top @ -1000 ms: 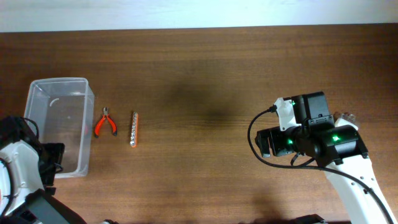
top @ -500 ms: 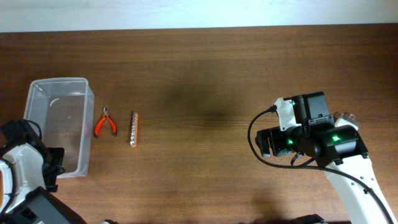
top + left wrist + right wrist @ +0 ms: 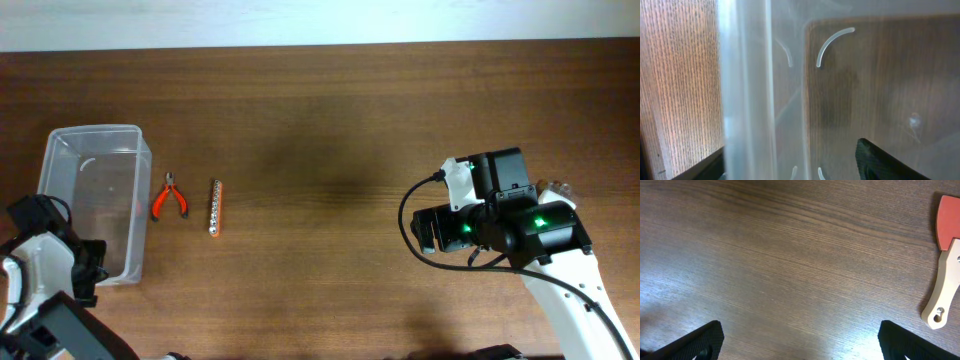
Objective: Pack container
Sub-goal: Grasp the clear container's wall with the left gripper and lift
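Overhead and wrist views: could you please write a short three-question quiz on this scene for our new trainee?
1. True or false: the orange-handled pliers lie inside the container.
2. In the left wrist view, what stands between the fingers of the left gripper? A) the container's wall B) the pliers C) nothing
3. Fill in: in the right wrist view, the right gripper hangs ____ (open/shut) over bare table, with a red-bladed scraper off to one side.

Key: 1. False, they lie on the table beside it. 2. A. 3. open.
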Action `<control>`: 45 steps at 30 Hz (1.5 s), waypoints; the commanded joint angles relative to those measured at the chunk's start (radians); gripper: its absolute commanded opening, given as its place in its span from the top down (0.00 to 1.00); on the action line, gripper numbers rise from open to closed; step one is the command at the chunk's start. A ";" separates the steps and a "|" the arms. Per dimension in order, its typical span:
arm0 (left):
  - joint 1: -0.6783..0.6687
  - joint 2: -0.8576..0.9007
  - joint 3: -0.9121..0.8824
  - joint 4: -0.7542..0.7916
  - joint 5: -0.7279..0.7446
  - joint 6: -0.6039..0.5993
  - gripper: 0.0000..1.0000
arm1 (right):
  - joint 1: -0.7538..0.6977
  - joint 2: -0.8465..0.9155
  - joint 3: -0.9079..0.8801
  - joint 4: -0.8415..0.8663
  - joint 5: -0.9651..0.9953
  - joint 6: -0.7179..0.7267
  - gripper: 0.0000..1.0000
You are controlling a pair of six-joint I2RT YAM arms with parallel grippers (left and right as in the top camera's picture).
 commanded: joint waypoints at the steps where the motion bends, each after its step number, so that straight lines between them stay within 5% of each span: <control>1: 0.007 0.033 -0.010 0.002 -0.014 -0.006 0.30 | 0.008 0.003 0.024 -0.003 0.013 -0.010 0.02; 21: 0.007 0.035 -0.010 0.002 0.019 -0.006 0.36 | 0.008 0.003 0.024 -0.008 0.013 -0.010 0.01; 29: 0.007 0.035 -0.010 0.002 0.020 -0.006 0.67 | 0.008 0.003 0.024 -0.008 0.013 -0.010 0.01; 42: 0.007 0.035 -0.010 0.005 0.099 -0.006 0.85 | 0.008 0.003 0.024 -0.008 0.029 -0.010 0.02; 45: 0.007 0.035 -0.010 -0.001 0.104 -0.006 0.96 | 0.008 0.003 0.024 -0.008 0.031 -0.010 0.01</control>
